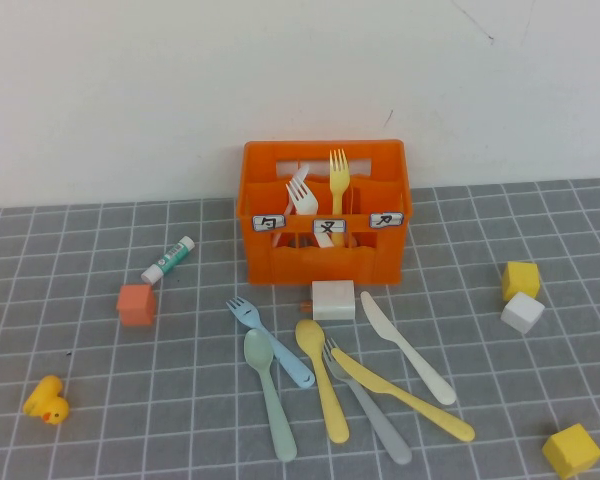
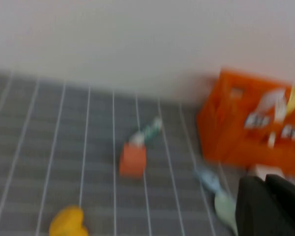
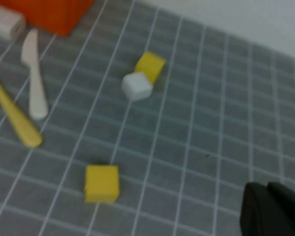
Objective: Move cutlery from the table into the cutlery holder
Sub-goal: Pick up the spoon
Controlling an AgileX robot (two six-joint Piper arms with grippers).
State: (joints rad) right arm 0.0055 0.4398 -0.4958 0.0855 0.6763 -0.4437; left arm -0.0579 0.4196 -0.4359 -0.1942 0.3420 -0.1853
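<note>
Closest to the lens, the left gripper [image 2: 271,204] and the right gripper [image 3: 273,209] showed only as dark tips at the edge of their wrist views, each with fingers pressed together and holding nothing; neither appeared in the high view.

Beyond the left fingers lay the mint spoon [image 1: 269,390] and blue fork [image 1: 270,341], with the yellow spoon [image 1: 322,390], grey fork [image 1: 368,405], yellow knife [image 1: 401,393] and white knife [image 1: 406,346] fanned beside them on the table [image 1: 100,400]. The yellow and white knives lay well away from the right fingers.

Farther off stood the cutlery holder [image 1: 323,262], already holding a white fork [image 1: 300,193] and a yellow fork [image 1: 338,178]. A white block [image 1: 333,299] sat just in front of it.

The grey fork and yellow knife crossed, so pinching either one could drag its neighbour. Shut fingers would first need to open, or they would only shove a piece aside.
</note>
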